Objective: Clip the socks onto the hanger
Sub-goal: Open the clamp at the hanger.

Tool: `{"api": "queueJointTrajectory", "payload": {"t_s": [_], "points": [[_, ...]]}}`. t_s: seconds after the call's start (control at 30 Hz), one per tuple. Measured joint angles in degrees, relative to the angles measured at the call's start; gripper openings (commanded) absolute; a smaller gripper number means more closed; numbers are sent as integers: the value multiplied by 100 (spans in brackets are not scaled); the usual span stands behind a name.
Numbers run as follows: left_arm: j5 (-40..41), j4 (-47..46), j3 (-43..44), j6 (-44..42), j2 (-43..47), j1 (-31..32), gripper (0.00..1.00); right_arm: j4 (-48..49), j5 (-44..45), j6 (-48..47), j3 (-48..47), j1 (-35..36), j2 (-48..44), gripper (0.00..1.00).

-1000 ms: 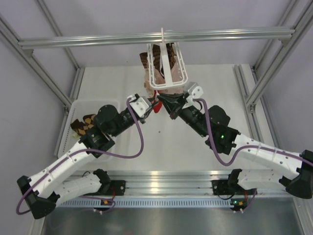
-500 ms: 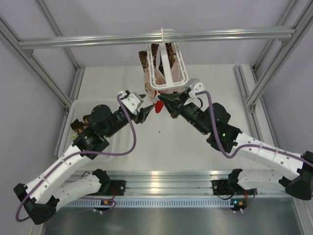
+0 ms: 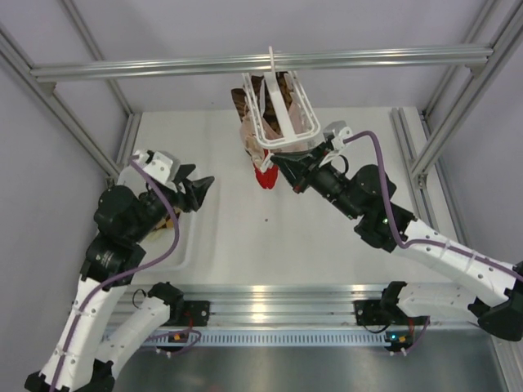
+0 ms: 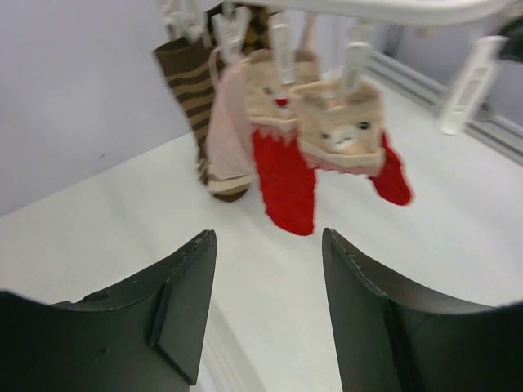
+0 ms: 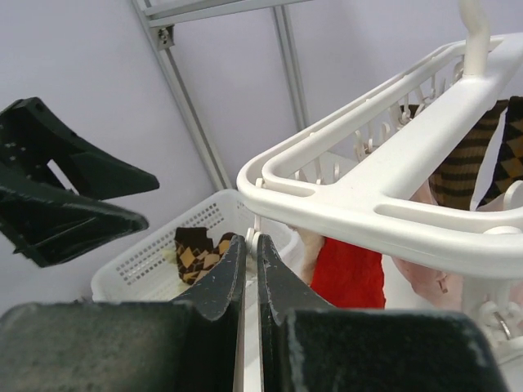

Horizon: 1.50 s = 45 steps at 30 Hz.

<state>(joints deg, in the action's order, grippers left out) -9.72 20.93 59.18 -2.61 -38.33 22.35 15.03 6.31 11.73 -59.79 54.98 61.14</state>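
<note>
Part-done: one brown-and-tan diamond-check fabric sock point(image 5: 513, 155) is being held on the white plastic open-frame hanger point(image 5: 368, 208) just above the shut right gripper point(image 5: 252, 241), which is pinching a white clip of the hanger; its mate point(image 5: 196, 249) is being kept in the white perforated plastic basket point(image 5: 139, 263) beyond those tips; nothing is being gripped by the open left gripper point(image 4: 267, 245).

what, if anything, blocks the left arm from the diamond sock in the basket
Probably yes, it can reach: the left gripper hangs open and empty by the basket, and the sock lies uncovered inside.

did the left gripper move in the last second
Yes. The left gripper has pulled away leftward from the hanger and now sits well clear of it, open.
</note>
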Motion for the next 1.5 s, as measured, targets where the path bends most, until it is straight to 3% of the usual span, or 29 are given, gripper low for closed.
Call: {"api": "queueJointTrajectory", "payload": {"t_s": [0.17, 0.33, 0.63, 1.0, 1.17, 1.27, 1.5], "points": [[-1320, -260, 2, 81, -39, -7, 59, -57, -109, 181, -24, -35, 2, 0], [-1891, -876, 249, 74, -953, 131, 58, -125, -192, 254, -109, -52, 13, 0], [-1836, -1362, 407, -330, -1823, 1128, 57, -146, -302, 308, -223, -87, 42, 0], [-1499, -1928, 505, -350, -2002, 1491, 52, -177, -343, 345, -223, -90, 44, 0], [-1370, -2044, 557, -350, -2194, 1593, 38, -175, -350, 352, -223, -90, 44, 0], [-1353, -2057, 564, -372, -2229, 1655, 23, -168, -337, 367, -223, -107, 48, 0], [-1204, -2052, 570, -542, -2236, 1742, 13, -203, -262, 463, -323, -114, 153, 0]]}}
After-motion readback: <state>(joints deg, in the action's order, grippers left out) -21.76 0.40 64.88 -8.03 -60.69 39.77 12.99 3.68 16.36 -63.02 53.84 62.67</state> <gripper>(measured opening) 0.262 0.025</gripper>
